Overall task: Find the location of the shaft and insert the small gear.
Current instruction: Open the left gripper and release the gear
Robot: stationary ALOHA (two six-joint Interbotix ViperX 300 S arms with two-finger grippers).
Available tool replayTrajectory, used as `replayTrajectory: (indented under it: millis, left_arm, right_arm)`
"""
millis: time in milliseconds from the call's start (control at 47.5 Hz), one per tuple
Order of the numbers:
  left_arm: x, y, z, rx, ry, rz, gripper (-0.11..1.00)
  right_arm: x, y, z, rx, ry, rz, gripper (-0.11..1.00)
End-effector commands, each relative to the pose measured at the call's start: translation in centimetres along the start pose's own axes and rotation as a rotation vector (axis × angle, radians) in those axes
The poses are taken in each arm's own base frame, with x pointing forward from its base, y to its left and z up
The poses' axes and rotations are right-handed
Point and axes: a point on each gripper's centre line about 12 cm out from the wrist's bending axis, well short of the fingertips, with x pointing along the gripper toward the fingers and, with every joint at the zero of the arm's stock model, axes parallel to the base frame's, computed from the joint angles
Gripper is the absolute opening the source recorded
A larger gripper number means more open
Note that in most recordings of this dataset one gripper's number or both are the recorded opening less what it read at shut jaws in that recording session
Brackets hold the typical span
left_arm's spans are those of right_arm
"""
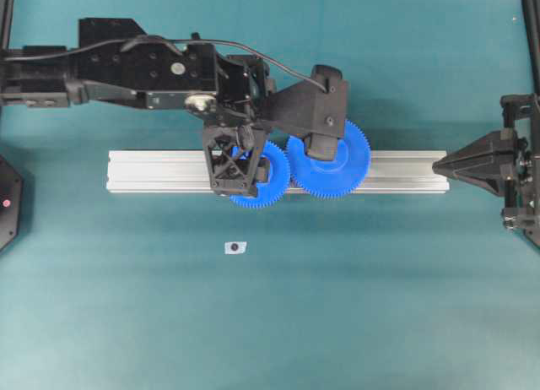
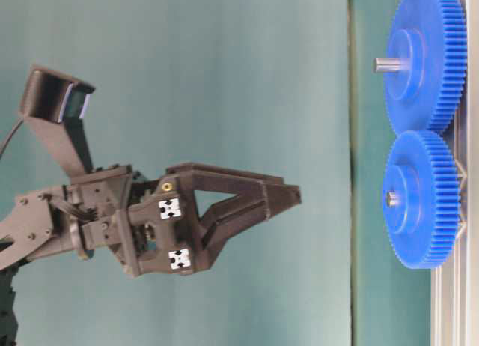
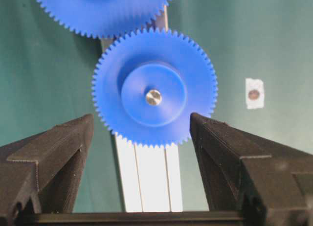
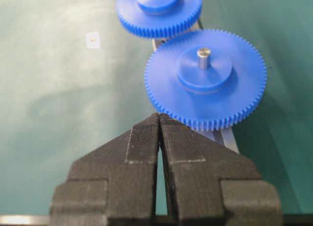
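The small blue plastic fine-toothed gear [image 3: 154, 87] sits on the silvery shaft [image 3: 153, 97], meshed with the larger gear, straight ahead between the left gripper's [image 3: 142, 138] spread, empty fingers [image 3: 63, 143]

Teal counter [image 1: 354, 306] is carrying a ribbed aluminium rail [image 1: 160, 171] lying flat across its middle. A small white sticker [image 1: 235, 247] with a dark dot is sitting on the counter, apart from the rail.
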Motion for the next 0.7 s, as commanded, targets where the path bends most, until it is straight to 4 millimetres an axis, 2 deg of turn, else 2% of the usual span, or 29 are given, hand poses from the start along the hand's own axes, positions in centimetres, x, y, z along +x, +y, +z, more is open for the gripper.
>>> replayTrajectory:
  millis: [0,674]
  left_arm:
    - [-2.2,0.06,0.58,0.003,-0.057,0.013,0.76]
    - [-2.13,-0.66,0.35,0.019,-0.027,0.002,0.76]
  right_arm:
    - [0.06,-0.01,0.48,0.012,-0.014,-0.002,0.02]
    - [0.07,-0.02,0.42,0.014,-0.013,-0.002,0.02]
